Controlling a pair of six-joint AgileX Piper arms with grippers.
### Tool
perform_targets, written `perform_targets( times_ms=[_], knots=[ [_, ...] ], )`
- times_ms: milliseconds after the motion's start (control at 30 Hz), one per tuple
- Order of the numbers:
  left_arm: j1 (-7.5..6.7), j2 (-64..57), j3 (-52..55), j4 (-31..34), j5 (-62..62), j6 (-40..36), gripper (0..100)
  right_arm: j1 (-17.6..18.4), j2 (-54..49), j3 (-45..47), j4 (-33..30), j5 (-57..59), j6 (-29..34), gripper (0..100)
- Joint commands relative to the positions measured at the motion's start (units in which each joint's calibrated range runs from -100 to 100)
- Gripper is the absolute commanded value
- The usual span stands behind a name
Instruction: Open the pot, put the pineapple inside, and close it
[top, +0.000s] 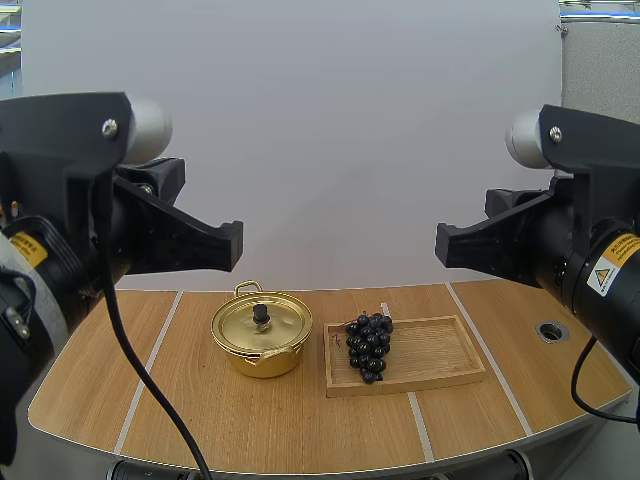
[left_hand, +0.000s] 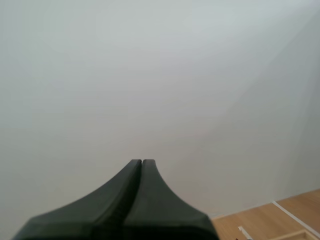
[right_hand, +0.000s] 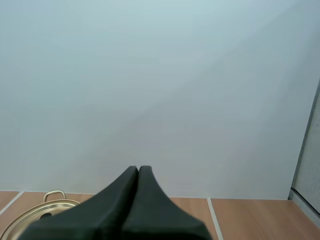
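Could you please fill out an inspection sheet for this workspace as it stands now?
surface: wooden table with pale seams
job's things: gold pot, lid on; bunch of grapes at the left end of the wooden tray, right of the pot
clutter: nothing seen
hands: left hand shut on nothing; right hand shut on nothing
cables: nothing seen on the table
surroundings: plain white wall behind the table
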Motion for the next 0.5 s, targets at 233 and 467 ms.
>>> perform_targets(
  times_ms=[233, 467],
  knots=[
    [0.04, -7.68, 10.53, -0.07, -16.41, -3.71, 0, -2.80, -0.27, -0.01, 4.11, -3.15, -0.14, 0],
    [0.04, -7.68, 16.12, -0.30, -23.40, -4.22, 0, -3.49, -0.27, 6.41, 6.21, -22.03, -1.74, 0]
  ],
)
